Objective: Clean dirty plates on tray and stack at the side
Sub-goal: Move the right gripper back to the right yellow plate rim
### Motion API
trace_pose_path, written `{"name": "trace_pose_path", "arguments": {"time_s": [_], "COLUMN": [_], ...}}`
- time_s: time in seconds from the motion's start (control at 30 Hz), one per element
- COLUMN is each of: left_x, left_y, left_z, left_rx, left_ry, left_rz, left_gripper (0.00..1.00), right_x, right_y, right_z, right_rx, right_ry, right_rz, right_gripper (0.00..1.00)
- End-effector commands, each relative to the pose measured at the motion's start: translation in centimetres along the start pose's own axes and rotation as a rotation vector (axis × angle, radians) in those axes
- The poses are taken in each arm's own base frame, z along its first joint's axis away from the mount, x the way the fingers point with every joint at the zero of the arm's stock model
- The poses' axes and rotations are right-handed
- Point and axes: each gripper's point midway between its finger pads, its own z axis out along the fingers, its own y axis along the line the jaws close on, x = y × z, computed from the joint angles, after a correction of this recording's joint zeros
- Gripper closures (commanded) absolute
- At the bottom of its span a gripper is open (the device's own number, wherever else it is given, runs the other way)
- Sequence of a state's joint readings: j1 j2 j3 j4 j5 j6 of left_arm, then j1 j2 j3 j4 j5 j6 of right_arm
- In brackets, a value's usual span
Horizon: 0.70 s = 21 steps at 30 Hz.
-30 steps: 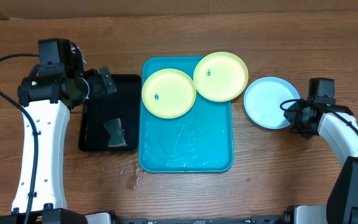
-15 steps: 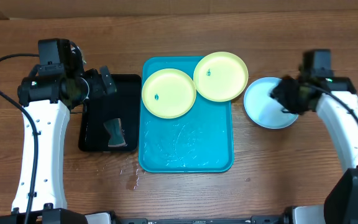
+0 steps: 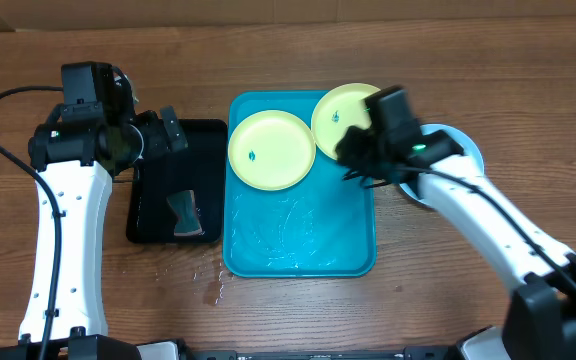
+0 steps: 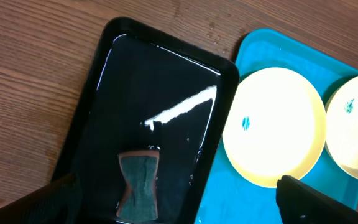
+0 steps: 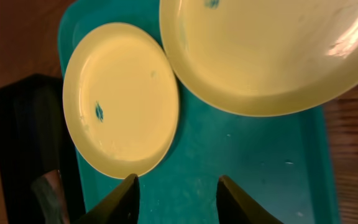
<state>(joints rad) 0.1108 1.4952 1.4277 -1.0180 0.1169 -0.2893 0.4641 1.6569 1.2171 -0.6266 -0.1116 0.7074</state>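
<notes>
Two yellow-green plates lie at the far end of the turquoise tray (image 3: 298, 240). The left plate (image 3: 271, 150) lies flat. The right plate (image 3: 338, 112) rests over the tray's far right rim. Each has a small dark speck. They also show in the right wrist view (image 5: 120, 99) (image 5: 266, 50). The light blue plate (image 3: 465, 142) sits on the table right of the tray, mostly hidden by my right arm. My right gripper (image 3: 354, 165) (image 5: 178, 186) is open and empty over the tray (image 5: 247, 162), near the plates. My left gripper (image 3: 168, 135) (image 4: 176, 202) is open above the black tray.
A black tray (image 3: 153, 205) (image 4: 160, 81) stands left of the turquoise tray with a sponge (image 3: 183, 212) (image 4: 138, 183) in it. Water drops (image 3: 213, 285) lie on the wood by the turquoise tray's front left corner. The tray floor looks wet.
My right arm has swung left from the light blue plate to over the turquoise tray beside the yellow-green plates. The left arm and the plates have not moved.
</notes>
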Motion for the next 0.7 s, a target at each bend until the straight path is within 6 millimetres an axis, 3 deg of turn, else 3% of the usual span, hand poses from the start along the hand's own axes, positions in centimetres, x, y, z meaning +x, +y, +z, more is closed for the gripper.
{"name": "trace_pose_path", "arguments": {"time_s": [0.0,0.13,0.33,0.4,0.67], "left_x": [-0.4,-0.4,-0.4,-0.4,-0.4], "left_y": [-0.6,-0.6,-0.6,-0.6,-0.6], "left_z": [-0.1,-0.1,-0.1,-0.1,-0.1], "left_rx": [0.013,0.013,0.013,0.013,0.013], "left_ry": [-0.006,-0.006,-0.006,-0.006,-0.006], "left_rz": [-0.008,-0.008,-0.008,-0.008,-0.008], "left_gripper": [0.00,0.00,0.00,0.00,0.00], "right_x": [0.6,1.7,1.7,1.6,2.2], "right_y": [0.9,1.2,2.0,1.9,0.7], "right_z": [2.6,5.1,7.0,7.4,10.2], "right_rx": [0.058,0.103,0.089,0.093,0.124], "right_ry": [-0.045,-0.073,-0.108,-0.112,-0.099], "right_rz": [-0.003,0.011,0.003,0.003,0.054], "right_gripper": [0.60,0.61,0.64,0.67,0.67]}}
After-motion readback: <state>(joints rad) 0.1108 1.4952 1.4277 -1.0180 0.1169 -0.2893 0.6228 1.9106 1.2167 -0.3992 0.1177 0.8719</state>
